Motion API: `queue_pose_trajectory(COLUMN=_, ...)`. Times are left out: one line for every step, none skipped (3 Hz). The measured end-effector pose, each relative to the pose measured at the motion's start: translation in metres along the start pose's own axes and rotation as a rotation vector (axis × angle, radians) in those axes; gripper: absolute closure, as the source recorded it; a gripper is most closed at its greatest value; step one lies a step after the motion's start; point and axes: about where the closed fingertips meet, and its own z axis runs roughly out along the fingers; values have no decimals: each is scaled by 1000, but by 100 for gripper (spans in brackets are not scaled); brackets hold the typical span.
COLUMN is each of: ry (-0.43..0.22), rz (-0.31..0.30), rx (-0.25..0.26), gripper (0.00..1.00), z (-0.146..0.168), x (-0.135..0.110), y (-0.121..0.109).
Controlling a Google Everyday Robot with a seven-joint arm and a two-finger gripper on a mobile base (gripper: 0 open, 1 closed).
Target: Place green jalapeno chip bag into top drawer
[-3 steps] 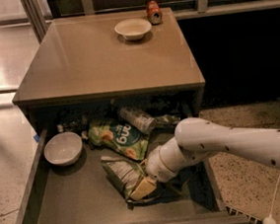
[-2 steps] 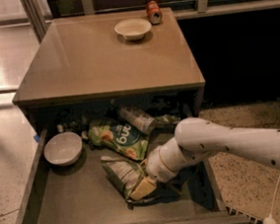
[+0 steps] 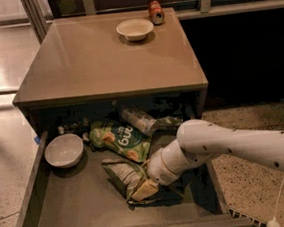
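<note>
Nearest us, the top drawer [image 3: 70, 207] stands pulled out. The green jalapeno chip bag [image 3: 121, 173] already lies crumpled on its floor, right of the middle. The hand [image 3: 151, 184] sits low at the bag's right end, touching it or nearly so; we cannot tell whether it is grasping the bag or has released it.

We judge the bag light, soft and crackly, its foil slick and the chips inside easy to crush. So we would pinch a crumpled fold or the sealed end, not squeeze the belly.

A little further in, a white bowl [image 3: 64, 150] rests at the left. A brighter green bag [image 3: 120, 139] lies just behind ours, with what looks like a clear bottle [image 3: 138, 120] beyond it. Farther off, on the counter [image 3: 102, 64], stand another bowl [image 3: 135, 29] and a can [image 3: 156, 12].
</note>
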Motion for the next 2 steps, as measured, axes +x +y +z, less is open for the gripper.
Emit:
queue_pose_trajectory(ry=0, rz=0, rx=0, gripper=0, z=0, x=0, y=0)
queue_pose_trajectory(ry=0, rz=0, rx=0, gripper=0, z=0, x=0, y=0)
